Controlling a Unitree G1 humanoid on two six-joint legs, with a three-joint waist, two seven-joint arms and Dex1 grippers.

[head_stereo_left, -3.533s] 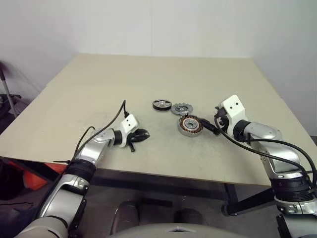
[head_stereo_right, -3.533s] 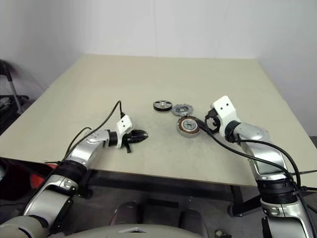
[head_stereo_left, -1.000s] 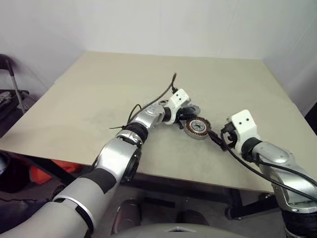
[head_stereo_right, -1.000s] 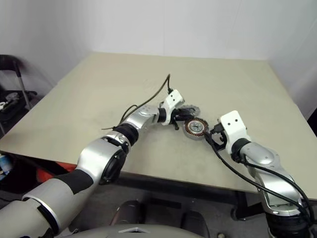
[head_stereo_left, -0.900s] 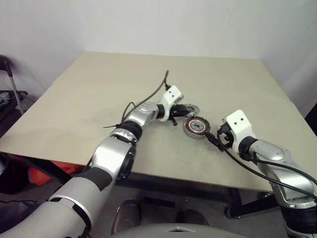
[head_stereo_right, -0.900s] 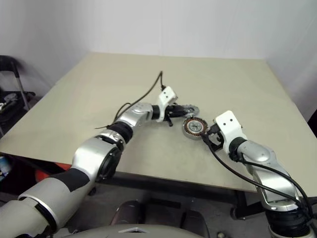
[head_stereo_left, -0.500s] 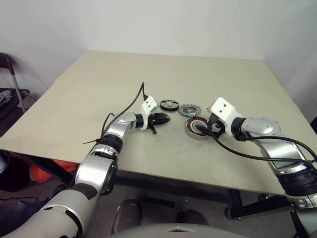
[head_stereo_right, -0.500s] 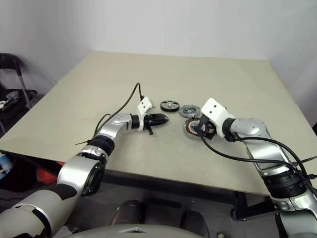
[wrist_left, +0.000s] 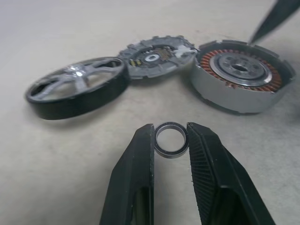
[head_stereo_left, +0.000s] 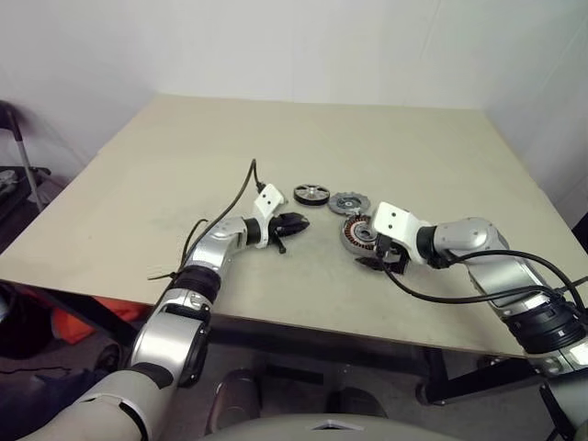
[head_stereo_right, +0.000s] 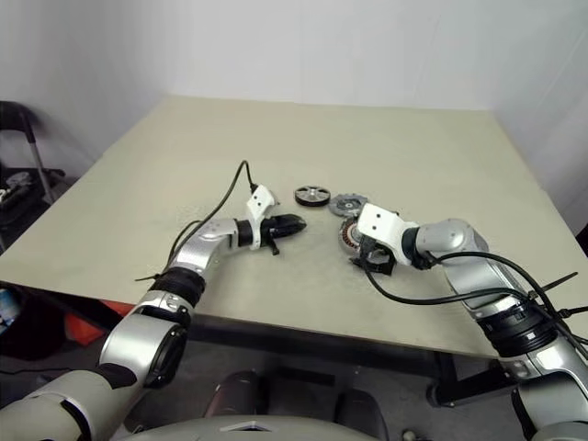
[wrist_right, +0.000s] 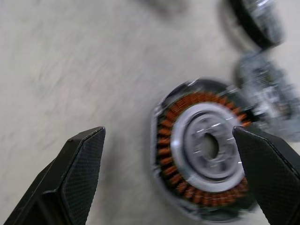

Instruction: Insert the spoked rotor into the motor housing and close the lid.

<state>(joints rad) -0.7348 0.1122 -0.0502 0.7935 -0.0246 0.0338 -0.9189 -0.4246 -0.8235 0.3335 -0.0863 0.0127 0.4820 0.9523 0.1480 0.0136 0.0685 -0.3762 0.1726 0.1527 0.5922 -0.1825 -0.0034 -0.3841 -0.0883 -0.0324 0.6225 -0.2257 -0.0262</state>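
Beige rectangular table (head_stereo_left: 184,175), three motor parts grouped just right of its centre. The spoked rotor (head_stereo_left: 311,194), a flat disc with thick black rim, silver spokes and silver hub, lies flat on the table, farthest left of the three. The lid (head_stereo_left: 348,202), an all-grey metal disc with a notched gear-like edge, lies just beside the rotor on its right; in the left wrist view its edge looks tucked against the housing wall, exact contact can't be told. The motor housing (head_stereo_left: 362,235), a round shallow grey metal cup with a ring of copper windings around a central hub, sits nearest the robot, open side up, hub empty.

Left gripper (wrist_left: 171,140): low over the table to the left of the parts, pointing toward them. Its black fingers (wrist_left: 136,159) are drawn close and pinch a small thin dark metal ring (wrist_left: 171,139) between the tips. Ring is clear of the rotor and housing, on the robot's side of them.

Right gripper (wrist_right: 168,154): angled down over the housing from the right, black fingers (wrist_right: 82,161) spread wide, one either side of the housing in the right wrist view, nothing between the pads touching them. Whether the fingertips touch the table can't be told.

Black cable (head_stereo_left: 241,197) loops up off the left wrist.
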